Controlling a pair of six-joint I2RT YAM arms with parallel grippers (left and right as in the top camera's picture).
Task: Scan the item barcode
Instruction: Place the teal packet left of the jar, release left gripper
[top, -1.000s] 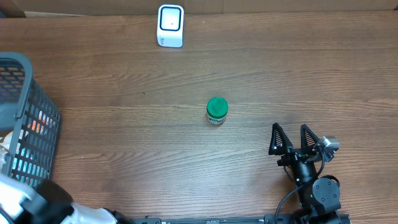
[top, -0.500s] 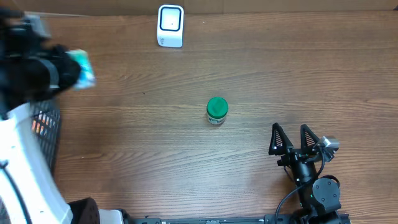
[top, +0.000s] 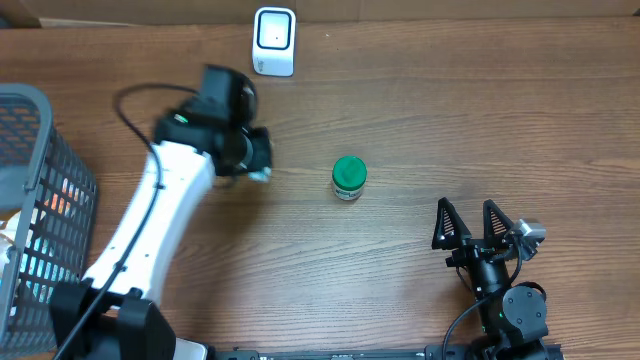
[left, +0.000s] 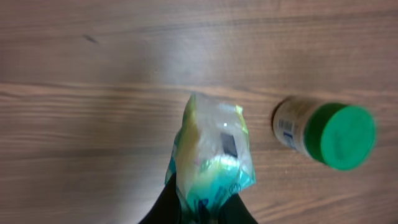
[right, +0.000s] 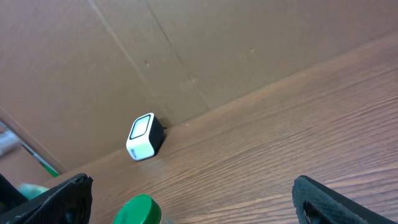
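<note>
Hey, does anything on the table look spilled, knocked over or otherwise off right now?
Nothing stands out. The green-lidded jar stands upright, the scanner sits at the back edge of the table, and nothing is spilled. The packet pinched in the left jaws looks crumpled, nothing more.

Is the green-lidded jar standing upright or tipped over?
Upright. From overhead the jar shows its round green lid face-on, with only a sliver of its side visible. In the right wrist view the lid sits on top.
</note>
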